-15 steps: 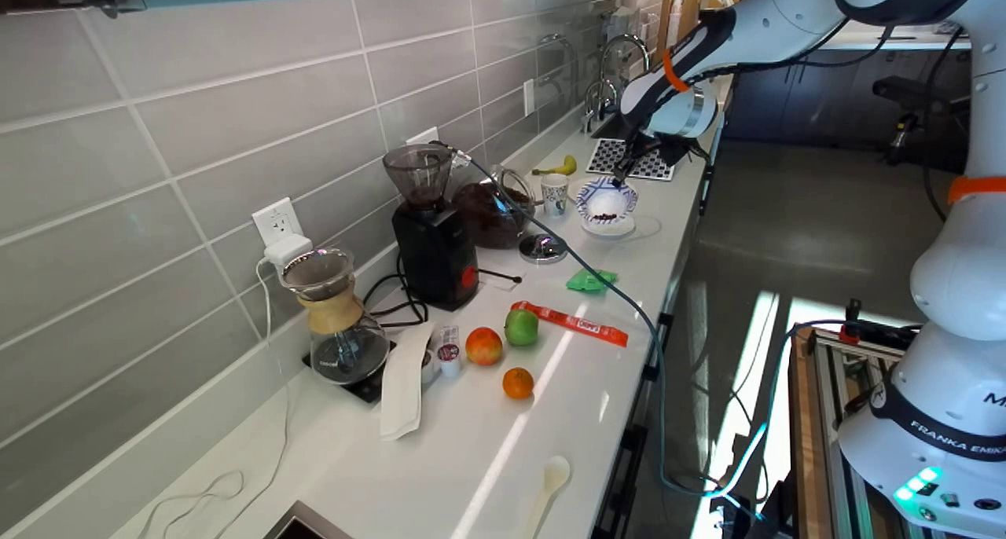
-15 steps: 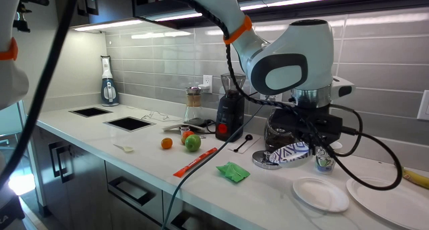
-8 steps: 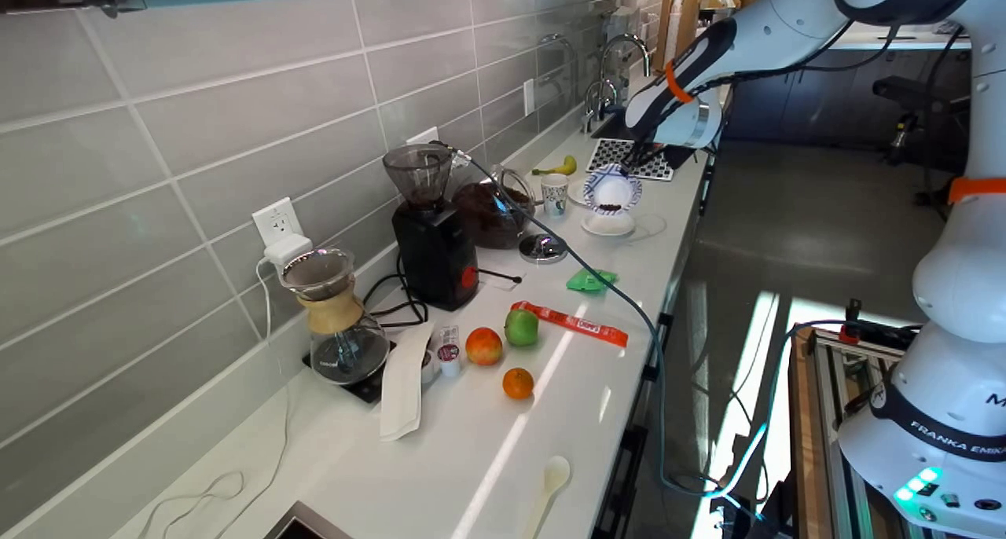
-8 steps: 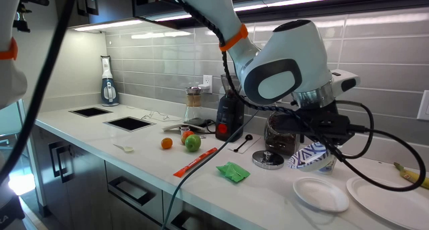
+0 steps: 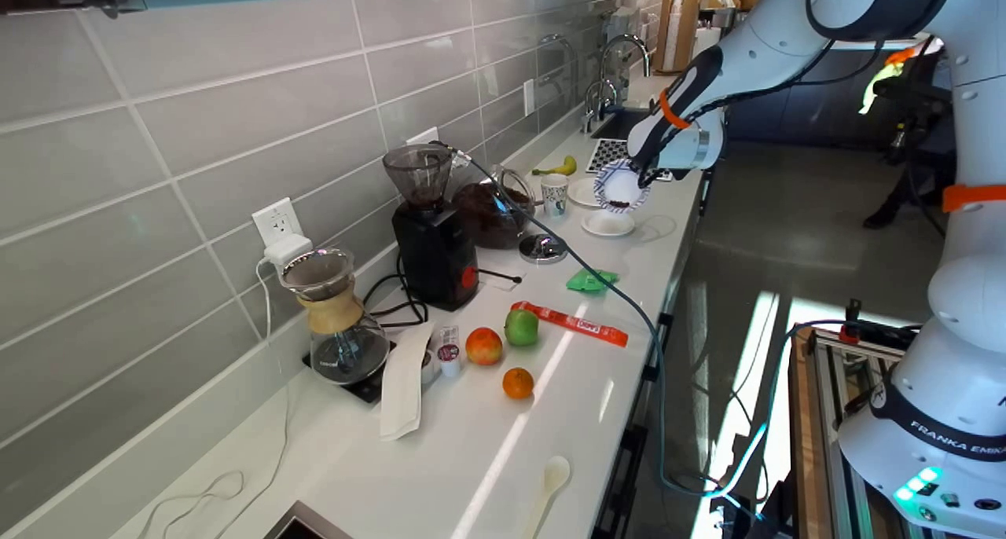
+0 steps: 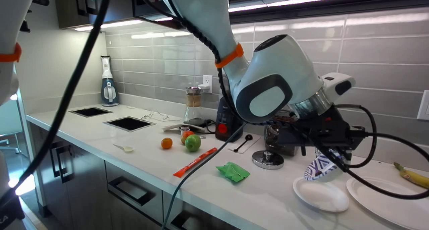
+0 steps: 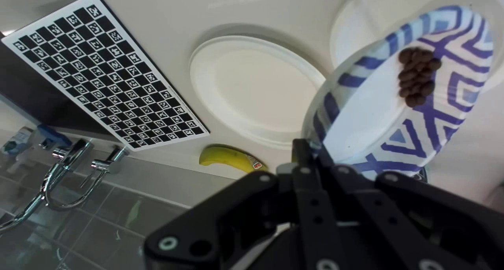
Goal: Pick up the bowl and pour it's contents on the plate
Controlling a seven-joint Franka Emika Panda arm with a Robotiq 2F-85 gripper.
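Tips patterned bowl (image 5: 621, 184), pinched in gripper (image 7: 311, 149), steeper than before; with brown pieces (image 5: 619, 204) at six o'clock (exterior view), likely nears pouring.

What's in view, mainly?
bowl: 1, blue-white, in gripper
pieces: many, brown, in bowl
plates: 2, white, counter
cup: 1, white, counter
banana: 1, yellow, counter
checkerboard: 1, black-white, near banana
jar: 1, clear, counter
disc: 1, silver, counter
grinder: 1, black, counter
carafe: 1, clear, counter
packet: 1, green, counter
wrapper: 1, red, counter
apples: 2, green/reddish, counter
orange: 1, orange, counter
spoon: 1, cream, counter
vacuum: 1, blue-white, counter
gripper: 1, black, gripping bowl
arm: 1, white, above counter
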